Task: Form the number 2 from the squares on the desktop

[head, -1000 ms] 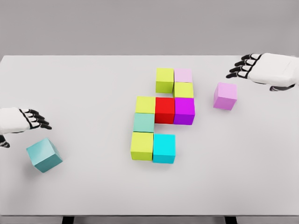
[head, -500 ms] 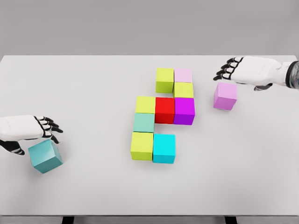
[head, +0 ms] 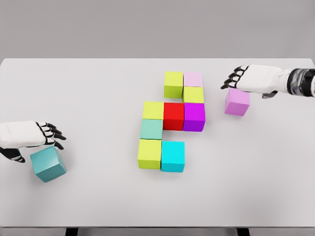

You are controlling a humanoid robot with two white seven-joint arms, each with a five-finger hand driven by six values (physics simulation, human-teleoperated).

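Note:
Several coloured cubes form a block figure at the table's middle: a lime cube (head: 173, 83) and pale pink cube (head: 193, 79) on top, a red cube (head: 173, 115) and magenta cube (head: 194, 116) in the middle row, a cyan cube (head: 173, 156) at the bottom right. A loose teal cube (head: 47, 164) lies at the left, with my left hand (head: 49, 134) just above it, fingers spread. A loose violet cube (head: 237, 102) sits at the right; my right hand (head: 232, 78) hovers over its top, fingers relaxed, holding nothing.
The white table (head: 98, 88) ends at a front edge near the bottom of the picture. Bare surface lies between the teal cube and the figure, and to the right of the cyan cube.
My right hand has moved left and down over the violet cube. My left hand has moved right and down to just above the teal cube. No cube has shifted.

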